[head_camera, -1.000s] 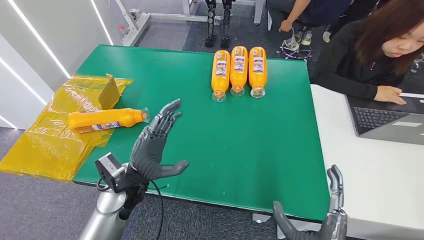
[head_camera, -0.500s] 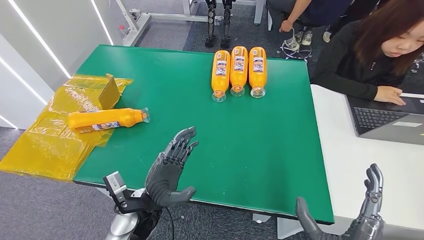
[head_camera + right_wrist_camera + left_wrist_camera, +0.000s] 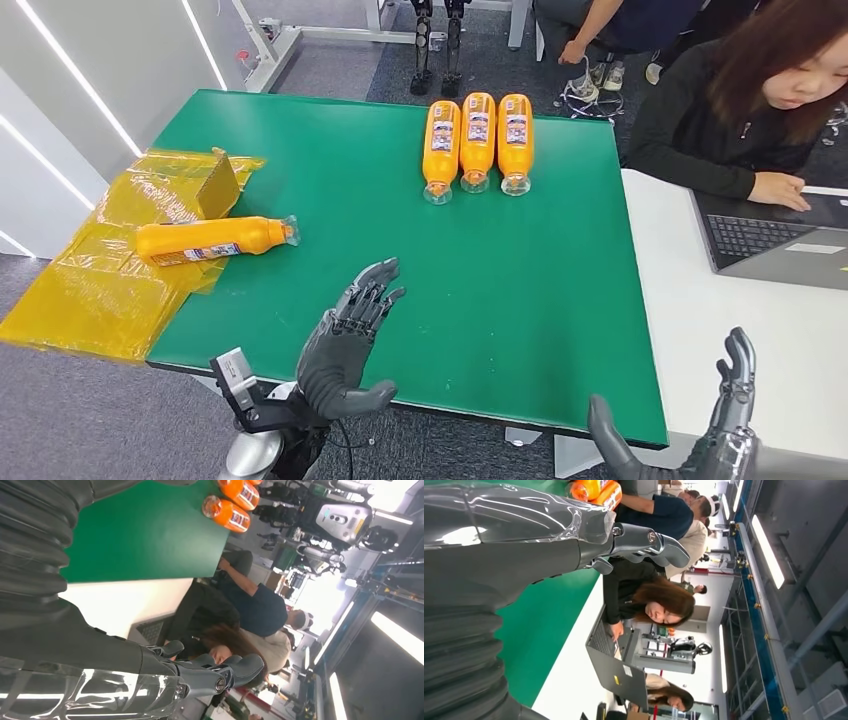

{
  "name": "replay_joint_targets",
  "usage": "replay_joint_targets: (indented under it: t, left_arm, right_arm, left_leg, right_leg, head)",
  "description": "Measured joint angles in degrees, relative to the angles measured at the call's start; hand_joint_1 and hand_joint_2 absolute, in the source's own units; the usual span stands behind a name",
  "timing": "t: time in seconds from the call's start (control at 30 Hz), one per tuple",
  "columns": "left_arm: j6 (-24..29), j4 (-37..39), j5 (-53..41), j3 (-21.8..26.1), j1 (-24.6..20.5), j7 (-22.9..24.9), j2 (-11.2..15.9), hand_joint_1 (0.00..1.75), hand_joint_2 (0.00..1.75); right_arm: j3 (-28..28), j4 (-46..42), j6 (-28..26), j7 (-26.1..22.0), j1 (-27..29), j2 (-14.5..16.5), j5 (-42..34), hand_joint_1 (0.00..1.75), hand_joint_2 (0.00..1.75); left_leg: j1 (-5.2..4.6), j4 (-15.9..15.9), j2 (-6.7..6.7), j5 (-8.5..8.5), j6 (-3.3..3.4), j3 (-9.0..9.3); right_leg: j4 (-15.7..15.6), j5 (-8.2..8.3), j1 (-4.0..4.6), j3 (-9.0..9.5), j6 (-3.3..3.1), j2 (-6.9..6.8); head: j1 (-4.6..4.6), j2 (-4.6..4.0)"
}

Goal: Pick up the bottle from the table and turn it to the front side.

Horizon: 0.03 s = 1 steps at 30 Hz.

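Note:
An orange bottle point(image 3: 212, 239) lies on its side at the green table's point(image 3: 500, 280) left edge, its clear cap toward the middle, partly over yellow plastic wrap point(image 3: 110, 270). Three more orange bottles point(image 3: 477, 140) lie side by side at the far middle, and two of them point(image 3: 232, 505) appear in the right wrist view. My left hand point(image 3: 345, 342) hovers open over the table's near edge, to the near right of the single bottle and apart from it. Near the front right corner, my right hand point(image 3: 705, 430) stands open with fingers up, holding nothing.
A white desk point(image 3: 740, 330) adjoins the green table on the right, with a laptop point(image 3: 780, 240) and a seated person point(image 3: 740, 100) working at it. A small cardboard piece point(image 3: 217, 185) stands on the yellow wrap. Another person sits behind the table.
My left hand has drawn back from beside the bottle toward the table's near edge and to the right. My right hand has risen slightly at the front right corner.

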Motion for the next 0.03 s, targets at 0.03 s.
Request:
replay_joint_targets:
  t: [0.03]
  left_arm:
    - [0.3, -0.1, 0.0, 0.0, 0.0, -0.1, 0.1, 0.0, 1.75]
  right_arm:
    - [0.2, 0.1, 0.0, 0.0, 0.0, -0.1, -0.1, 0.0, 1.75]
  left_leg:
    - [0.0, 0.0, 0.0, 0.0, 0.0, 0.0]
  right_leg:
    - [0.0, 0.0, 0.0, 0.0, 0.0, 0.0]
  head:
    - [0.0, 0.0]
